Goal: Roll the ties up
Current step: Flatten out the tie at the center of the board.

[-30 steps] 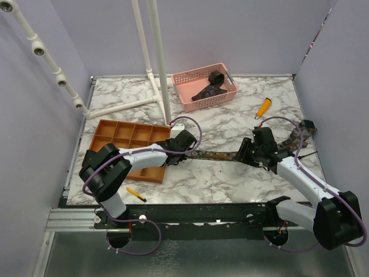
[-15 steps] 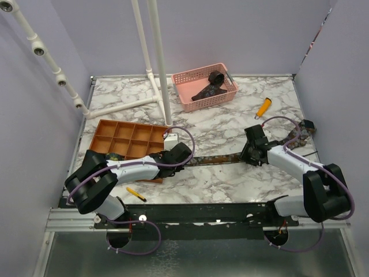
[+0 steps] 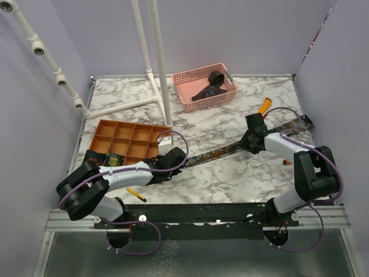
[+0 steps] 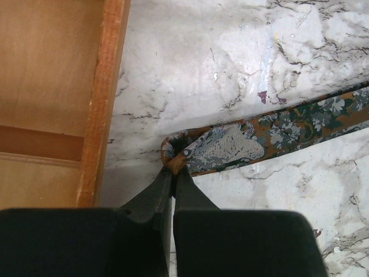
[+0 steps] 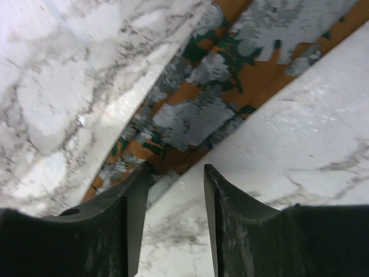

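A long narrow tie [image 3: 222,151] lies flat and nearly straight across the marble table [image 3: 219,184]. It runs from about 8 o'clock of the table's middle out to 2 o'clock. The weave is brown-orange with grey and green flowers, soft and limp.

The left claw [image 3: 170,164] is closed on the tie's 8 o'clock end. In the left wrist view, the closed left claw [image 4: 173,173] pinches that end into a small fold, and the tie [image 4: 277,130] trails off toward 3 o'clock.

The right claw [image 3: 249,141] sits low over the tie farther along, toward 2 o'clock. In its wrist view the right claw [image 5: 176,173] stands part open and holds nothing. Bare marble shows in the gap, and the tie [image 5: 196,115] crosses just past the tips, one tip at its edge.

The step in hand looks like laying the tie straight and taut, with rolling not yet begun. The next move likely calls for the right claw to move out along the tie to its 2 o'clock end and close there. The left claw would keep holding its end while the right claw straightens the strip.

An orange tray [image 3: 124,134] with square compartments lies at 9 o'clock, just beside the left claw. A dark bundle [image 3: 112,157] sits in one near compartment, likely a rolled tie.

A pink mesh basket [image 3: 210,103] at 12 o'clock holds a rolled tie [image 3: 217,77]. An orange-handled tool [image 3: 263,107] lies at 2 o'clock.
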Available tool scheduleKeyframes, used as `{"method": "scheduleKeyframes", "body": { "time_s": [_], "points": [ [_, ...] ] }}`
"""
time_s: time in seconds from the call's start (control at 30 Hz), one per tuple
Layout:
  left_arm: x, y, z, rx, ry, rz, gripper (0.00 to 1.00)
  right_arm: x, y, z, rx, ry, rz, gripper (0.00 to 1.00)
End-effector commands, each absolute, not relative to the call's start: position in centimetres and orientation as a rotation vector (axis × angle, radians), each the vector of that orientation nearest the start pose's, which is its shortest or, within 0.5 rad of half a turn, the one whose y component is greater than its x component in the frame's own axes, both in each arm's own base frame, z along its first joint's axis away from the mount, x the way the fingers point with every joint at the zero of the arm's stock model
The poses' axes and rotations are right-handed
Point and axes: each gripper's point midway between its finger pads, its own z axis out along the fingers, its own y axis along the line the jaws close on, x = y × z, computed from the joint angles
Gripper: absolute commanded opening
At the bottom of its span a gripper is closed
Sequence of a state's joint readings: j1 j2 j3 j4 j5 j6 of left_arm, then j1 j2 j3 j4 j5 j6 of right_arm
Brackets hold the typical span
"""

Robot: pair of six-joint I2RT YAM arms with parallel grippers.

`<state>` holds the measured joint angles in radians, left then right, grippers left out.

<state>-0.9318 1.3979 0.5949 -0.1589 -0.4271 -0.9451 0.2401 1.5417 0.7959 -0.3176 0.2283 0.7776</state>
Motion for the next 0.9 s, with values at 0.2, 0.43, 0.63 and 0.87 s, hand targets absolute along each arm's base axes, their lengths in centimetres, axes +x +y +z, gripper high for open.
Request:
{"method": "scheduleKeyframes", "body": {
  "time_s": [0.2, 0.43, 0.63, 0.87],
  "points": [
    [18.8, -18.8, -0.6, -0.149, 2.536, -0.167, 0.00, 32.3, -2.0, 10.5, 0.952, 2.270, -0.069, 0.50],
    [18.8, -19.1, -0.6, -0.133, 2.534, -0.186, 0.00, 35.0, -7.4, 9.2, 1.248, 2.009, -0.057, 0.32],
    [18.9, -19.2, 0.2, -0.134, 2.512, -0.222, 0.00, 37.9, -11.7, 7.4, 1.237, 2.140, -0.304, 0.30],
    [18.5, -19.0, 0.0, -0.130, 2.519, -0.227, 0.00, 40.1, -14.1, 5.4, 1.198, 2.192, -0.369, 0.28]
  ]
}}
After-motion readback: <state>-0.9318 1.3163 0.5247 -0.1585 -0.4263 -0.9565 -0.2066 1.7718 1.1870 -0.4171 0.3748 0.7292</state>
